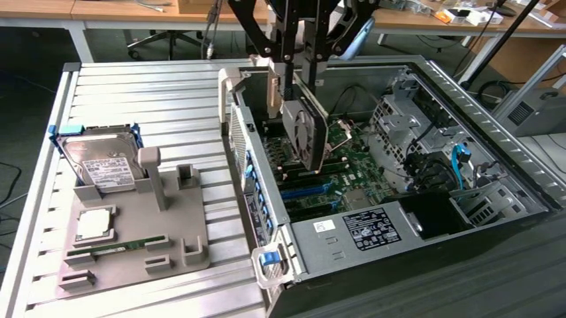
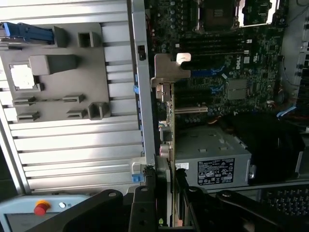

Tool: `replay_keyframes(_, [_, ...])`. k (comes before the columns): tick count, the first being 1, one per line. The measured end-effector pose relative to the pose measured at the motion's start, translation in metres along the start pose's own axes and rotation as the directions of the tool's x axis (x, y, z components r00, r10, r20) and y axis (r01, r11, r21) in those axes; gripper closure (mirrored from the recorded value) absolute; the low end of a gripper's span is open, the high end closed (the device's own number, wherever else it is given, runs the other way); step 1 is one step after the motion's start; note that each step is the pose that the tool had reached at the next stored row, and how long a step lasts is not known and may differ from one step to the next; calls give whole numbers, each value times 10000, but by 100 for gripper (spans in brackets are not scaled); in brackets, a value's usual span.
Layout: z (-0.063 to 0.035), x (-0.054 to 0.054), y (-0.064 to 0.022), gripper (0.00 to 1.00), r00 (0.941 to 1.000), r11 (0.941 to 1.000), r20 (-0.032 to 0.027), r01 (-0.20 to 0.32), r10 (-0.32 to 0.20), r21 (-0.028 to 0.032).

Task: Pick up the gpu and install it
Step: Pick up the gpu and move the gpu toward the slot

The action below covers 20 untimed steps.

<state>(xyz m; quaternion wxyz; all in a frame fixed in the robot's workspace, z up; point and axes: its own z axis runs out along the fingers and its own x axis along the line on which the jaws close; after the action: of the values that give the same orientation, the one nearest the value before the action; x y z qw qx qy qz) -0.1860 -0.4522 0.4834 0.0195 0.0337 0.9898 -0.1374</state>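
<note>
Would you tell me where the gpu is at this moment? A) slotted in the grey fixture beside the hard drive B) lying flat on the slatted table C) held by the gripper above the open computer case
C: the gripper grips the gpu, which hangs over the motherboard.

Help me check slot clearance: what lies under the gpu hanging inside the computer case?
Under the gpu lies the green motherboard with its blue slots. The card covers the board right behind it, so the slot beneath its edge cannot be seen.
</note>
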Motion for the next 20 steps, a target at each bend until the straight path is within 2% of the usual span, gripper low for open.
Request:
replay_keyframes(7, [10, -58, 6, 73, 10000, 9999, 8, 4, -4, 115])
replay_keyframes(11, [17, -99, 11, 73, 10000, 9999, 11, 4, -4, 131])
replay_keyframes(12, [17, -106, 11, 73, 10000, 10000, -5, -1, 1, -60])
replay_keyframes(13, [18, -112, 12, 73, 10000, 9993, -27, -12, 11, -375])
replay_keyframes(14, [18, -116, 12, 73, 10000, 9980, -46, -20, 17, -631])
replay_keyframes(15, [18, -118, 12, 73, 10000, 9968, -60, -25, 21, -797])
replay_keyframes(16, [18, -120, 13, 73, 10000, 9944, -80, -35, 27, -1057])
replay_keyframes(17, [19, -122, 13, 73, 10000, 9922, -92, -43, 32, -1248])
replay_keyframes(18, [18, -126, 13, 73, 9999, 9886, -112, -52, 36, -1504])
replay_keyframes(19, [18, -128, 13, 73, 9999, 9852, -130, -61, 40, -1713])
replay_keyframes(20, [19, -133, 14, 73, 9999, 9779, -159, -77, 45, -2088])
